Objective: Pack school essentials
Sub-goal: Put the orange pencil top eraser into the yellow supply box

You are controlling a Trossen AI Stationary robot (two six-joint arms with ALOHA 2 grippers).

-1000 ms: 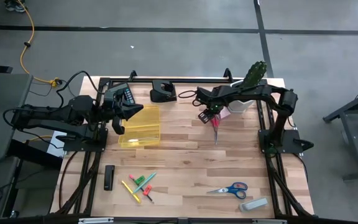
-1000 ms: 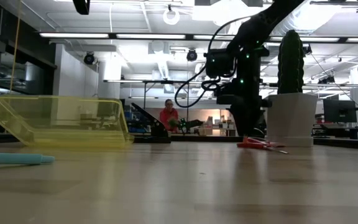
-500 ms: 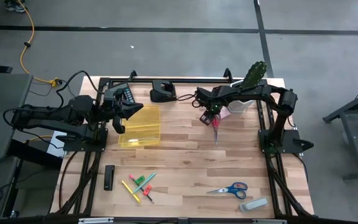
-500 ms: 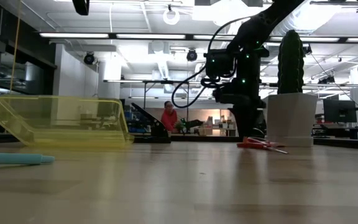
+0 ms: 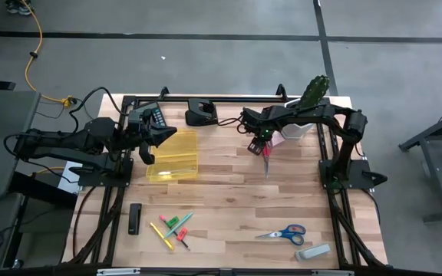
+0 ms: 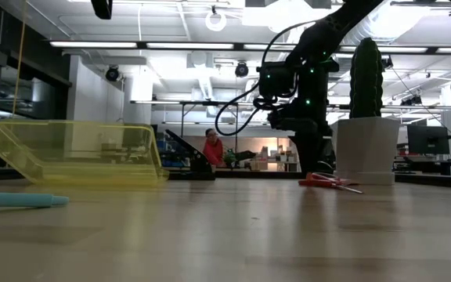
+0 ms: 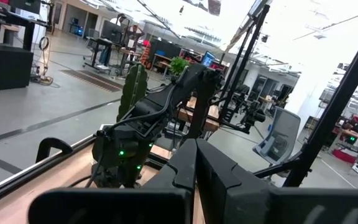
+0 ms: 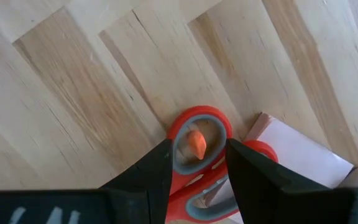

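Note:
The red-handled scissors (image 5: 266,157) lie flat on the table, blades toward the near edge, handles beside a pale note pad (image 8: 297,155). My right gripper (image 5: 261,146) is open just above the handles, its fingers standing on either side of one red handle ring (image 8: 199,119). My left gripper (image 5: 148,146) is high above the left part of a clear yellow box (image 5: 173,155). The blue-handled scissors (image 5: 282,233) and several pens (image 5: 173,228) lie near the front edge. My right gripper points down over the scissors' handle end, with a finger (image 8: 148,177) on each side of one ring (image 8: 185,121). I cannot tell whether the fingers touch it. The scissors lie flat on the table.
A green cactus in a white pot (image 5: 301,123) stands right behind the right gripper and shows in the low view (image 6: 366,149). A black holder (image 5: 201,115) sits at the far edge, a black bar (image 5: 134,218) front left, a grey piece (image 5: 313,251) front right.
My right gripper has moved a little toward the red scissors and now stands over their handles. The scissors and the yellow box have stayed where they were.

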